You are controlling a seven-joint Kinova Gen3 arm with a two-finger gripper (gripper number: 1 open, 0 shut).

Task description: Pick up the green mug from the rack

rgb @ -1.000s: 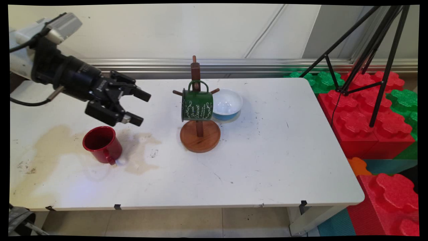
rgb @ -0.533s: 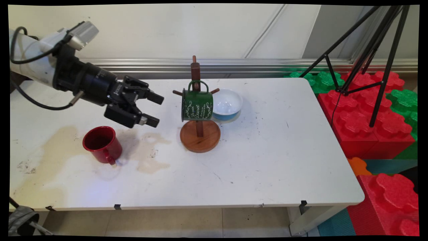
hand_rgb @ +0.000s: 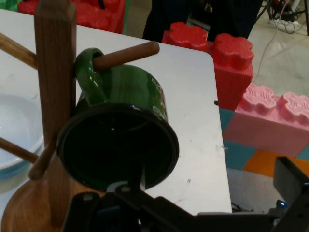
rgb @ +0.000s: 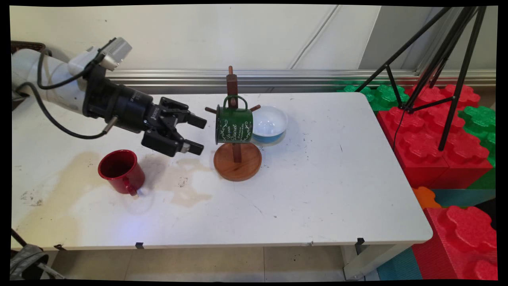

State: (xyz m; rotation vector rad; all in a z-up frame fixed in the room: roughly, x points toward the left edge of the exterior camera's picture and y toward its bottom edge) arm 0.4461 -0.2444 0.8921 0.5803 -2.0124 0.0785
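Note:
A green enamel mug [rgb: 234,125] hangs by its handle on a peg of a wooden mug tree [rgb: 237,161] at mid table. My gripper [rgb: 201,135] is open and lies nearly level just left of it, pointing at the mug's mouth, a small gap away. Nothing is between its fingers. In the hand view the green mug [hand_rgb: 118,147] shows its dark open mouth straight ahead, with the handle [hand_rgb: 91,79] hooked over a peg [hand_rgb: 126,53] beside the upright post [hand_rgb: 55,72]. A red mug [rgb: 121,171] stands upright on the table, in front of and below the hand.
A white and blue bowl [rgb: 270,121] sits right behind the mug tree. Brownish stains [rgb: 59,174] spread over the table's left part. Big red and green blocks [rgb: 432,139] and a black tripod [rgb: 444,71] stand off the table's right end.
The open gripper has travelled to the right, from above the red mug to just left of the green mug. Mugs, bowl and stand have not moved.

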